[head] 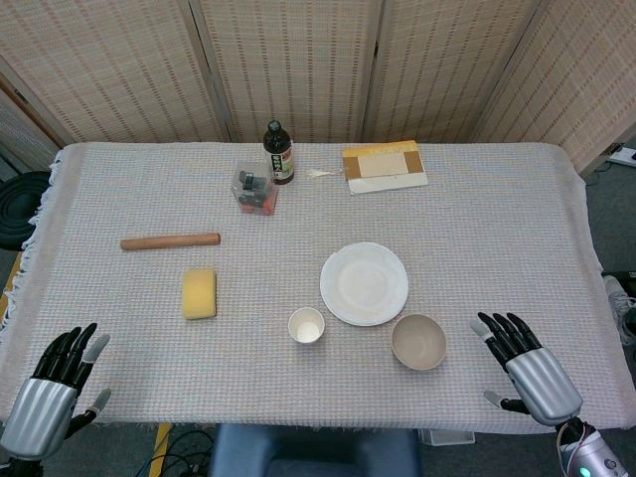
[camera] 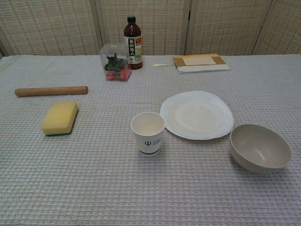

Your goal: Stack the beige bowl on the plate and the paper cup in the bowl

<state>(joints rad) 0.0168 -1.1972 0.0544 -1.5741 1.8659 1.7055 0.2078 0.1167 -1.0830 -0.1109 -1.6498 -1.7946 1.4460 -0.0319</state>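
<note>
From the head view, you are starting fresh: left hand [head: 52, 388] and right hand [head: 525, 366] are hovering wide, holding nothing. Beige bowl [head: 418, 341] is sitting at the plate's [head: 364, 283] five o'clock, paper cup [head: 306, 325] at its seven.

From the chest view, nothing is stacked yet; bowl [camera: 260, 147], cup [camera: 148, 133] and plate [camera: 196, 114] are resting apart on the table [camera: 94, 188].

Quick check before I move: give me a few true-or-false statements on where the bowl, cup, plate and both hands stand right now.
1. The beige bowl already sits on the plate. False: it stands on the tablecloth beside the plate, nearer the robot's right.
2. The paper cup stands upright and looks empty. True.
3. The right hand grips the bowl. False: it holds nothing, fingers apart, lying to the right of the bowl.
4. The left hand is at the near left corner, holding nothing. True.
5. The yellow sponge lies on the plate. False: it lies on the cloth, left of the cup.
</note>
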